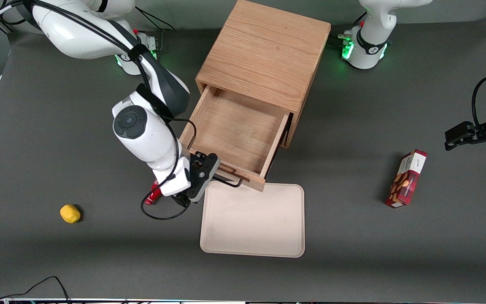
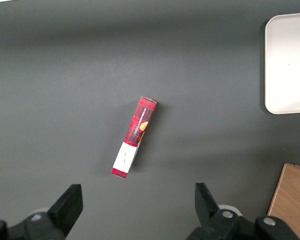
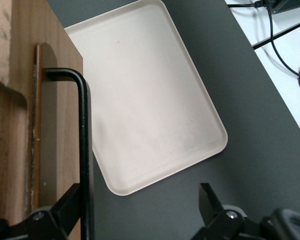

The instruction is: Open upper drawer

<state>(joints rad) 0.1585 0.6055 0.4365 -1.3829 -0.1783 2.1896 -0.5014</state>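
Well, front view: upper drawer [image 1: 236, 135] is pulled well out of the cabinet [image 1: 264, 55], its front over the edge of the tray [image 1: 253, 219]; gripper [image 1: 184, 198] sits at the working-arm end of the handle [image 1: 230, 182]. Risk — pulling more could drag the drawer fully out. Left wrist view: part of the tray and cabinet, plus a red box [image 2: 134, 136], irrelevant. Right wrist view: fingers [image 3: 65, 212] spread apart, one touching the bar — on retreat it could snag it & jerk the cabinet.

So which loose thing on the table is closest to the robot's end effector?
The small red object, right beside the end effector at the drawer handle. The yellow object and red box lie much farther off.
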